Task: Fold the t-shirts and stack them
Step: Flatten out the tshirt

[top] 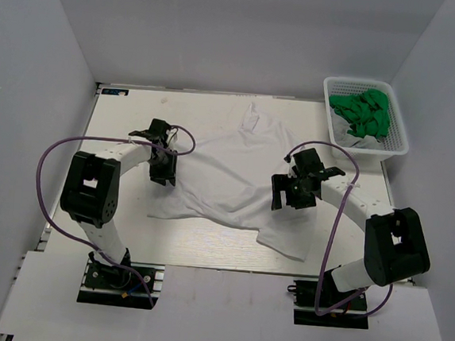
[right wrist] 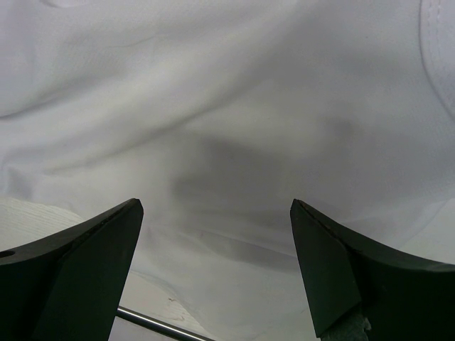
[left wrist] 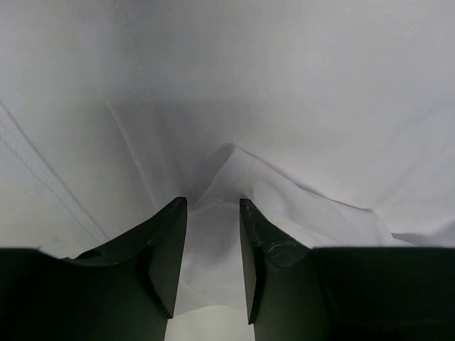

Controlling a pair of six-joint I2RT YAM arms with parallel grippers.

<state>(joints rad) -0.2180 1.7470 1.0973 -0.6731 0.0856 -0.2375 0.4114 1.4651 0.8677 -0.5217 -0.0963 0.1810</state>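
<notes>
Top external: left end effector (top: pixel 162 178) half-open, right end effector (top: pixel 288 203) wide open, over white t-shirt (top: pixel 227 178).

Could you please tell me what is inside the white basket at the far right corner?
In the basket, crumpled green cloth lies on top, with some pale cloth showing beneath it. Anything deeper is covered.

My left gripper (left wrist: pixel 213 202) hangs close over the white t-shirt (left wrist: pixel 298 85), fingers (left wrist: pixel 167 249) parted, with a raised crease (left wrist: pixel 234 155) peaking just beyond their tips.
</notes>
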